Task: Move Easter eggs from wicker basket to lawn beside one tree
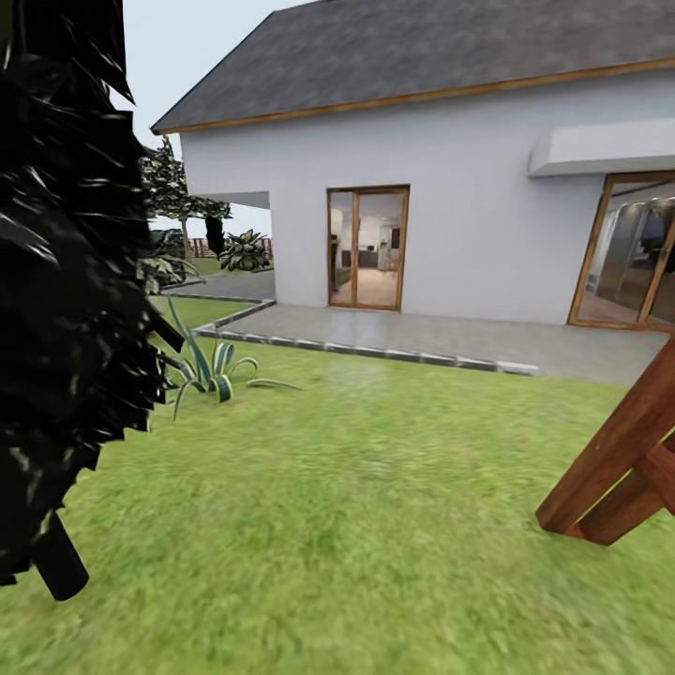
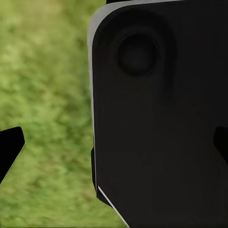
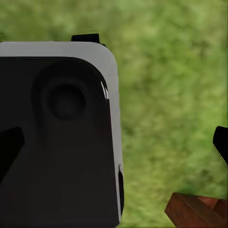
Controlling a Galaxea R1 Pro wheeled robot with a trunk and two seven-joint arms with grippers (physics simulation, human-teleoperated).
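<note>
Robot in transit over the lawn (image 1: 356,525), facing the house (image 1: 450,187). Basket and eggs lie outside these frames, so bearing and nearer arm cannot be judged. Both grippers' fingertips stand spread, apparently empty.

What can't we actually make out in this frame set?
- Head view: dark foliage at the left blocks the lawn behind it.
- Head view: wooden frame is cut off by the right edge; what it is cannot be told.
- Wrist views: a dark robot panel blocks much of the grass; fingers clipped by the edges.
</note>
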